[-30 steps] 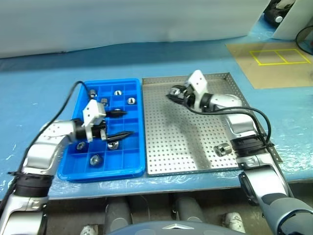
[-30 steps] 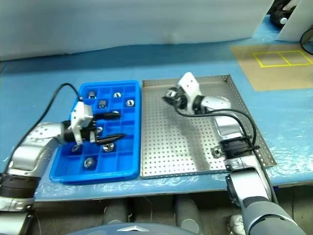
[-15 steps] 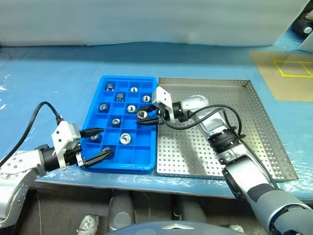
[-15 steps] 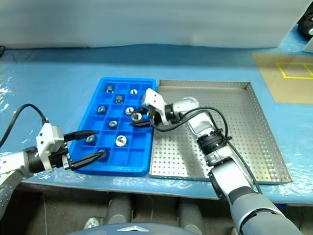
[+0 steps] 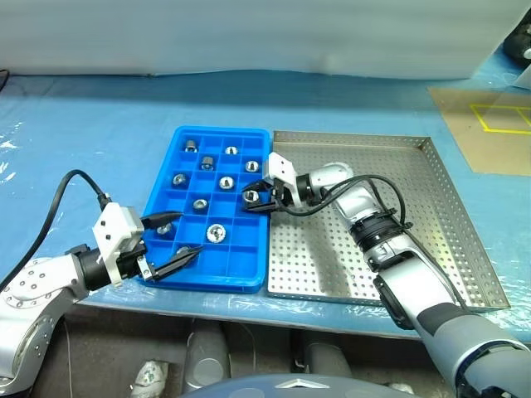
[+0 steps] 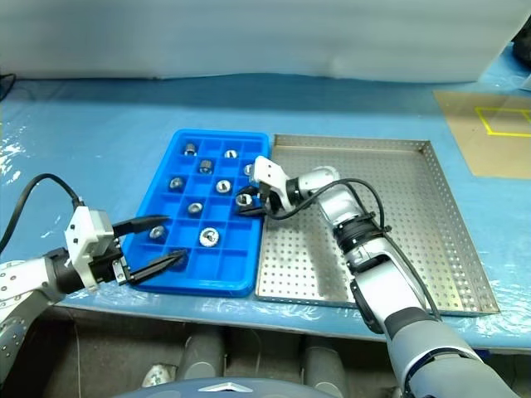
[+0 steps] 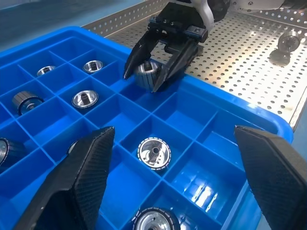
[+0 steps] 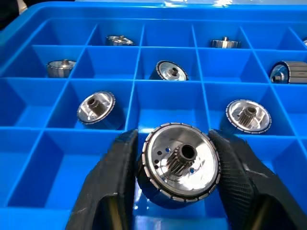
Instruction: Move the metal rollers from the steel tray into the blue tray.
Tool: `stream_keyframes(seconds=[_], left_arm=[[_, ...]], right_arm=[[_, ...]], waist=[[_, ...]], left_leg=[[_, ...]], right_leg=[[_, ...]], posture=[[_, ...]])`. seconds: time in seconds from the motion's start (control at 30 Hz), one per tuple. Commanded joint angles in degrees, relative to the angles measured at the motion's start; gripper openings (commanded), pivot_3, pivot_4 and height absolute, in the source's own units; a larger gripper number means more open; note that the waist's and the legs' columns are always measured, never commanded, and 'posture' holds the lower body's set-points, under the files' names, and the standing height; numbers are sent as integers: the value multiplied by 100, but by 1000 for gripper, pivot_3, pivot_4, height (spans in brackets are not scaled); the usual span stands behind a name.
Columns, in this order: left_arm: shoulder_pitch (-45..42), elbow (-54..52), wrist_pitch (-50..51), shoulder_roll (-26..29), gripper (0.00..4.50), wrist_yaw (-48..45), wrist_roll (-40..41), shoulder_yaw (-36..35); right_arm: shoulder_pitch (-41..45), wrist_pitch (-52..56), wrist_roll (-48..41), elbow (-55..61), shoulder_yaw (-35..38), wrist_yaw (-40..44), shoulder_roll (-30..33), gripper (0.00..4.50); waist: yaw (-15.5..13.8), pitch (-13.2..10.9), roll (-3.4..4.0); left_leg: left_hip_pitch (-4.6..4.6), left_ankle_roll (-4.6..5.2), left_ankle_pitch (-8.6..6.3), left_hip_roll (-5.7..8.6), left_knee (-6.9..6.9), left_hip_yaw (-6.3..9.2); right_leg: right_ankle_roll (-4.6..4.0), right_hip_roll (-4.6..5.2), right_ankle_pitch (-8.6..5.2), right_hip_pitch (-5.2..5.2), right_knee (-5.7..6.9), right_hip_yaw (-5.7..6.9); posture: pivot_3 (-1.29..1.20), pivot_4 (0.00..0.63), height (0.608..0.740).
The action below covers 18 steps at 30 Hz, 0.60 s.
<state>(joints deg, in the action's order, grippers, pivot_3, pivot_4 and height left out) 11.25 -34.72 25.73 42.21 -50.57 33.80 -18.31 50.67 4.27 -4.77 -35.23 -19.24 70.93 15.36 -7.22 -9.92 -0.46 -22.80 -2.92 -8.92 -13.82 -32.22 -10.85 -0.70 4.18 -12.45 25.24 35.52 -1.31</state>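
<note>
Now my right tool [image 5: 256, 199] grips a roller [image 8: 178, 164] over the blue tray [image 5: 165, 273]; my left tool [image 5: 172, 240] hangs released at its near edge.

**Item count: trays, rollers, pincers.**
One bright blue compartmented plastic tray [image 5: 207, 283]; one perforated square steel tray [image 5: 431, 240]; at least eleven shiny silver metal rollers [image 5: 216, 233], others possibly hidden; two black-fingered pincers, left pincer [image 5: 182, 234] and right pincer [image 5: 252, 200].

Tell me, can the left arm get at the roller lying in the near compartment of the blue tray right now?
Probably yes. The left tool is open at the blue tray's near corner, the roller lies uncovered nearby, and the right tool is further back.
</note>
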Motion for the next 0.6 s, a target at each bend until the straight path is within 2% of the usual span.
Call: stream_keyframes(seconds=[0.03,0.27,0.5,0.6], left_arm=[[-287,117,-51,69,4203,-54,43,113],[-1243,730,-172,43,4203,-360,-42,710],[-2978,2075,-601,-510,4203,-1016,-365,1824],[-3606,2732,-858,-838,4203,-1441,-521,2239]], right_arm=[[-75,216,-89,415,124,-15,10,3787],[-144,577,-179,908,538,-493,259,3787],[-840,1759,-547,2746,1122,-601,1250,3787],[-1368,2286,-688,3621,1412,-789,1732,3787]], waist=[[9,0,0],[19,1,-1],[64,3,-3],[208,4,-4]], left_leg=[[2,-2,1,0,0,0],[4,-10,7,3,-11,5],[6,-30,19,7,-27,6],[8,-29,19,10,-29,5]], right_leg=[[0,-1,0,1,3,-1],[0,-1,0,1,21,-2],[3,0,3,-9,26,-8],[4,-1,4,-13,25,-12]], posture=[[185,150,740],[70,150,740],[-139,150,740],[-256,150,740]])
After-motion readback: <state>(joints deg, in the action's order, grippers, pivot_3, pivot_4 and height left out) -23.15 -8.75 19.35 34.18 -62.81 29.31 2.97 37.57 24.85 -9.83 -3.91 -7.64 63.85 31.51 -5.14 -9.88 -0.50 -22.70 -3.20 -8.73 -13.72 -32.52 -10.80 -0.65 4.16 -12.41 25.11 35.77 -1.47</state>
